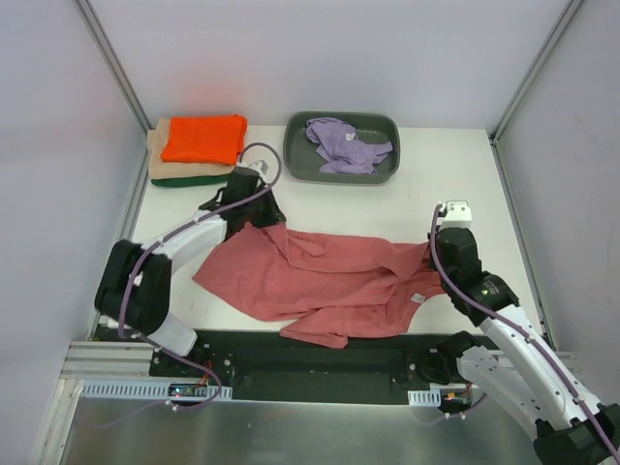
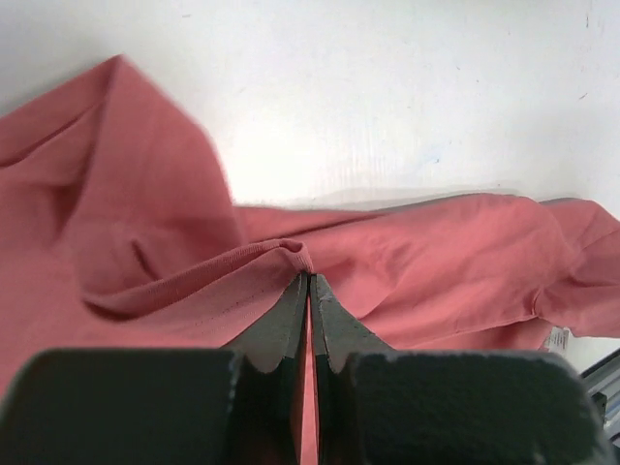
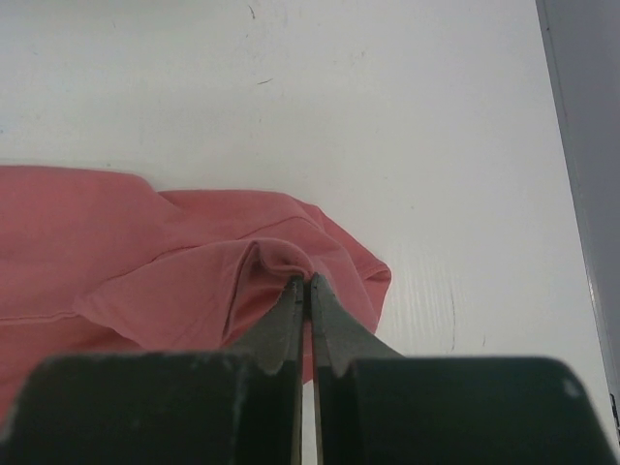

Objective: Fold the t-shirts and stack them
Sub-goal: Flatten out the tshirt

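The rose-red t-shirt lies rumpled across the middle of the table. My left gripper is shut on a fold of its far left edge; the pinched hem shows at the fingertips in the left wrist view. My right gripper is shut on the shirt's far right edge, a bunched fold at its tips in the right wrist view. The lavender t-shirt lies crumpled in the tray. The orange t-shirt lies folded on top of the tan and dark green ones at the far left.
The dark grey tray stands at the far middle of the table. Metal frame posts rise at the left and right. A black strip runs along the near edge between the arm bases.
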{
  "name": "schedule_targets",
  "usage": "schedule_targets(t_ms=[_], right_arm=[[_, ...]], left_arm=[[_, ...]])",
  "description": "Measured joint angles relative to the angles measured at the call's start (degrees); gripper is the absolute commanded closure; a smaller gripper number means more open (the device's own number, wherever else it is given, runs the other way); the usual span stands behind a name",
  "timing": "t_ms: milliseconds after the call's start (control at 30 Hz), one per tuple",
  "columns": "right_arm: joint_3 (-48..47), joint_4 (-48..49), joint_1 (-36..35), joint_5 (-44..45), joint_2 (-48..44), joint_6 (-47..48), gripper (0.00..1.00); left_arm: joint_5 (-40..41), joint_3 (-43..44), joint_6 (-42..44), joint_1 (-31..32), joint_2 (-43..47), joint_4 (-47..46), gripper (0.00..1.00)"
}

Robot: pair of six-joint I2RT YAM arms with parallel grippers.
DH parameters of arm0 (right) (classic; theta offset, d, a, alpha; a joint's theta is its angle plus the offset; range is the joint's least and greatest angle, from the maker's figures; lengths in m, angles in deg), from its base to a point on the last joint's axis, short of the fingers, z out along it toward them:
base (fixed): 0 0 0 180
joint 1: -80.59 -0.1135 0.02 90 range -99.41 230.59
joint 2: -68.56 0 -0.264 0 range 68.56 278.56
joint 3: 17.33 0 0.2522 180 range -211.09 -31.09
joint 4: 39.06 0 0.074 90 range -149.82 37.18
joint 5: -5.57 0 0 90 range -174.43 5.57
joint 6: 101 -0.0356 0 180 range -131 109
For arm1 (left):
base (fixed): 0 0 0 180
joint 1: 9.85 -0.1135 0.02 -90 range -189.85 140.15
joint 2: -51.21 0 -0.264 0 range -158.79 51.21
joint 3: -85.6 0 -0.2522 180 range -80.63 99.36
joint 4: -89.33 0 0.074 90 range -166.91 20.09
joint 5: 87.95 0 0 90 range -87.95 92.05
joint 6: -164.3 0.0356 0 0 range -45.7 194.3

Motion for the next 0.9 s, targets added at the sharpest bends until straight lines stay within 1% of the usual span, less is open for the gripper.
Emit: schedule_targets(t_ms=[100, 167, 300, 400, 433, 467, 500, 567, 600, 767, 900], right_arm=[[0.02, -0.04, 0.04, 0.15, 0.46, 0.02, 0.99], [0.09, -0.02, 0.07, 0.5, 0.46, 0.04, 1.0], [0.46, -0.07, 0.13, 1.46, 0.46, 0.04, 0.99], [0.52, -0.04, 0.17, 1.64, 0.55, 0.02, 0.99], [0.52, -0.04, 0.17, 1.62, 0.61, 0.02, 1.0], [0.52, -0.04, 0.17, 1.62, 0.76, 0.0, 0.99], [0.52, -0.04, 0.17, 1.62, 0.94, 0.0, 0.99], [0.52, -0.04, 0.17, 1.6, 1.2, 0.0, 0.99], [0.52, -0.07, 0.17, 1.62, 1.27, -0.02, 0.99], [0.52, -0.07, 0.17, 1.62, 1.27, -0.04, 0.99], [0.52, -0.07, 0.17, 1.62, 1.2, -0.04, 0.99]], left_arm=[[-0.96, 4.83, 0.52, 1.81, -7.37, 0.11, 1.0], [-0.9, 5.64, 0.63, 2.32, -9.84, 1.01, 1.0], [1.7, 4.9, 0.57, 2.29, -9.92, 5.09, 1.0], [4.26, 2.12, 0.35, 2.27, -8.0, 6.23, 1.0], [5.11, 0.76, 0.26, 2.27, -6.99, 6.64, 0.93], [5.42, -0.33, 0.22, 2.27, -6.03, 7.3, 0.82], [5.73, -1.14, 0.13, 2.27, -5.29, 7.89, 0.73], [5.79, -2.03, 0.07, 2.27, -4.39, 8.52, 0.61], [5.81, -2.21, -0.02, 2.27, -4.22, 8.63, 0.59], [5.79, -3.02, -0.46, 2.27, -3.34, 8.92, 0.58], [6.71, -4.68, -0.63, 2.27, -0.55, 9.7, 0.53]])
